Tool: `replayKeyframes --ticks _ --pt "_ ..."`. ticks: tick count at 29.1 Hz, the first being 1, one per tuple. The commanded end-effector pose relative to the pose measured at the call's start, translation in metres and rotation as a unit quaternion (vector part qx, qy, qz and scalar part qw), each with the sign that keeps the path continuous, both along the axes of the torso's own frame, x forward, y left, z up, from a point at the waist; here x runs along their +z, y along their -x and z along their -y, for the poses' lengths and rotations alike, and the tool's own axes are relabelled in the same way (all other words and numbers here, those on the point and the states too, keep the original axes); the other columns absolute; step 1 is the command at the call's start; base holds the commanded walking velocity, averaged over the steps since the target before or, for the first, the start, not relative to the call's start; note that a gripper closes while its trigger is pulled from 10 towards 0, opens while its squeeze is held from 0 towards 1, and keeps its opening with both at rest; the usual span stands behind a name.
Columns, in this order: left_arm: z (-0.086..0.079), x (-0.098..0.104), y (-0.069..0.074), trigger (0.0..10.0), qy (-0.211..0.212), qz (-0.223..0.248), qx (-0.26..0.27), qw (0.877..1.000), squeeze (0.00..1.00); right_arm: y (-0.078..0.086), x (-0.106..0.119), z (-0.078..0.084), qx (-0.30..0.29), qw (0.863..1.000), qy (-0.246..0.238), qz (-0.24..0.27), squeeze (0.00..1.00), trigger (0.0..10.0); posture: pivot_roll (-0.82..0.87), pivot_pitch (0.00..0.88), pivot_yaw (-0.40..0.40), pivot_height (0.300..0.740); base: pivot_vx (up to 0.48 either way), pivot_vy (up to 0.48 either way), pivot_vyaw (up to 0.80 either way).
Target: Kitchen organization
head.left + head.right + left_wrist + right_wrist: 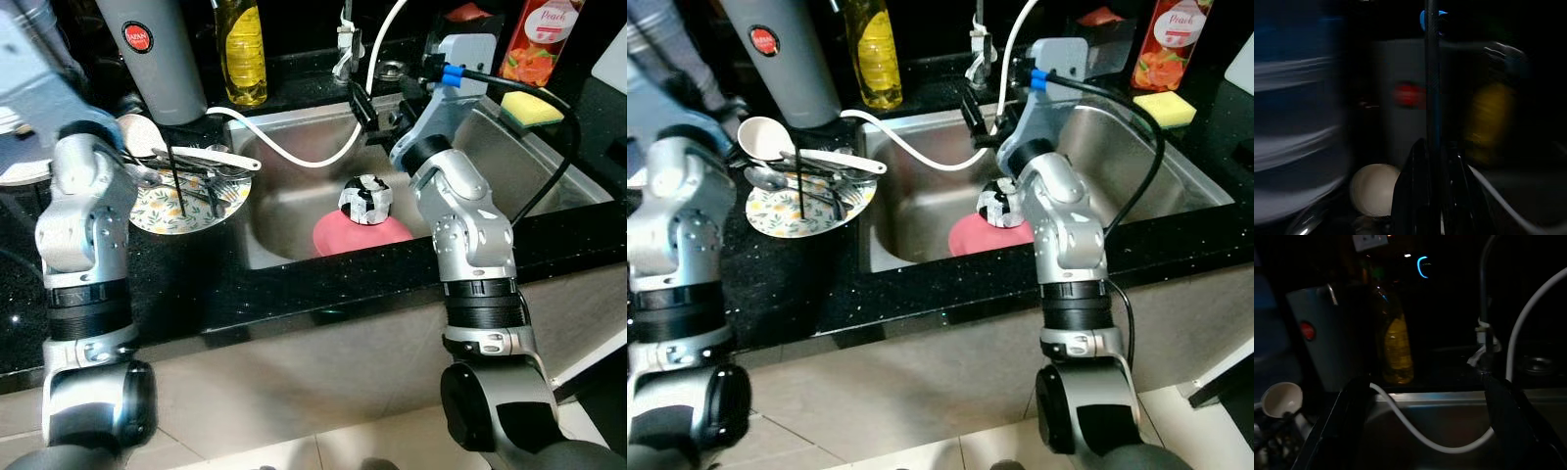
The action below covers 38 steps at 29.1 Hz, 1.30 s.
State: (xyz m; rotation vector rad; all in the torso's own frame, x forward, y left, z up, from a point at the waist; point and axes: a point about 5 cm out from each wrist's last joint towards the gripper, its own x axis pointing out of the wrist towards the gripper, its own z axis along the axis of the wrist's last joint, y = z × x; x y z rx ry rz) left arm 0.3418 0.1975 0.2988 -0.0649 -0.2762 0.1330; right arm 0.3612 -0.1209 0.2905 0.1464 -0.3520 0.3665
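Observation:
A floral plate on the black counter left of the sink carries a white ladle, spoons and forks. My left gripper hovers over this plate, shut on a thin black stick that it holds up in the air. In the steel sink a black-and-white patterned cup rests on a pink dish. My right gripper hangs over the sink's back edge, above the cup, open and holding nothing. Its fingers are spread wide.
A white hose loops from the tap across the sink. A grey flask and a yellow bottle stand behind the plate. A yellow sponge and a red carton sit at the back right.

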Motion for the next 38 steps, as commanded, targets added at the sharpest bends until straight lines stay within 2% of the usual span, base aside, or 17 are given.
replayKeyframes --ticks 1,4,5,7,10,11,12,14,15,16,19,20,25,30,31,32,38 --pt "0.006 -0.005 0.002 10.0 -0.052 -0.015 -0.040 0.998 0.00 0.001 0.004 -0.005 0.032 0.999 -0.018 -0.005 0.00 10.0 -0.10 0.015 0.061 0.740 0.000 0.000 0.00" --pt "0.029 -0.008 0.011 10.0 -0.049 -0.019 -0.179 0.982 0.00 0.006 0.008 -0.007 0.094 0.994 -0.058 -0.012 0.00 10.0 -0.10 0.011 0.060 0.740 0.000 0.000 0.00" --pt "0.029 -0.008 0.011 10.0 -0.049 -0.019 -0.179 0.982 0.00 0.006 0.008 -0.007 0.094 0.994 -0.058 -0.012 0.00 10.0 -0.10 0.011 0.060 0.740 0.000 0.000 0.00" --pt "0.045 -0.008 0.023 10.0 -0.029 -0.014 -0.291 0.956 0.00 0.016 0.013 -0.009 0.147 0.987 -0.068 0.003 0.00 10.0 -0.11 0.012 0.064 0.740 0.000 0.000 0.00" --pt "0.050 -0.008 0.028 10.0 -0.023 -0.013 -0.328 0.944 0.00 0.020 0.016 -0.010 0.165 0.984 -0.069 0.010 0.00 10.0 -0.11 0.011 0.066 0.740 0.000 0.000 0.00" --pt "0.056 -0.008 0.035 10.0 -0.028 -0.011 -0.380 0.925 0.00 0.029 0.019 -0.011 0.205 0.977 -0.057 0.027 0.00 10.0 -0.12 0.014 0.071 0.740 0.000 0.000 0.00" --pt "0.056 -0.008 0.035 10.0 -0.028 -0.011 -0.380 0.925 0.00 0.029 0.019 -0.011 0.205 0.977 -0.057 0.027 0.00 10.0 -0.12 0.014 0.071 0.740 0.000 0.000 0.00" --pt "0.067 -0.007 0.050 10.0 -0.023 -0.010 -0.468 0.883 0.00 0.045 0.021 -0.013 0.262 0.963 -0.036 0.050 0.00 10.0 -0.12 0.019 0.078 0.740 0.000 0.000 0.00" --pt "0.067 -0.007 0.050 10.0 -0.023 -0.010 -0.468 0.883 0.00 0.045 0.021 -0.013 0.262 0.963 -0.036 0.050 0.00 10.0 -0.12 0.019 0.078 0.740 0.000 0.000 0.00" --pt "0.075 -0.006 0.057 10.0 -0.006 -0.008 -0.515 0.857 0.00 0.051 0.021 -0.016 0.284 0.957 -0.029 0.058 0.00 10.0 -0.12 0.020 0.083 0.740 0.000 0.000 0.00" --pt "0.079 -0.005 0.061 10.0 0.011 -0.005 -0.543 0.840 0.00 0.054 0.021 -0.017 0.294 0.953 -0.027 0.062 0.00 10.0 -0.12 0.023 0.087 0.740 0.000 0.000 0.00" --pt "0.087 -0.005 0.066 10.0 0.035 -0.006 -0.585 0.810 0.00 0.057 0.020 -0.021 0.310 0.948 -0.034 0.057 0.00 10.0 -0.13 0.025 0.087 0.740 0.000 0.000 0.00" --pt "0.094 -0.013 0.071 10.0 0.023 -0.026 -0.619 0.785 0.00 0.062 0.017 -0.025 0.342 0.938 -0.045 0.039 0.00 10.0 -0.13 0.025 0.089 0.740 0.000 0.000 0.00" --pt "0.092 -0.017 0.069 10.0 0.014 -0.038 -0.615 0.787 0.00 0.065 0.019 -0.024 0.355 0.932 -0.055 0.041 0.00 10.0 -0.13 0.024 0.089 0.740 0.000 0.000 0.00" --pt "0.091 -0.018 0.070 10.0 0.012 -0.045 -0.618 0.785 0.00 0.067 0.020 -0.022 0.362 0.929 -0.059 0.043 0.00 4.4 -0.13 0.024 0.088 0.740 0.000 0.000 0.00" --pt "0.090 -0.018 0.070 10.0 0.011 -0.046 -0.618 0.784 0.00 0.067 0.020 -0.021 0.364 0.928 -0.061 0.044 0.00 0.0 -0.13 0.023 0.088 0.740 0.000 0.000 0.00" --pt "0.088 -0.019 0.066 10.0 0.009 -0.050 -0.606 0.794 0.00 0.068 0.021 -0.019 0.371 0.925 -0.075 0.038 0.00 0.0 -0.13 0.022 0.085 0.740 0.000 0.000 0.00"
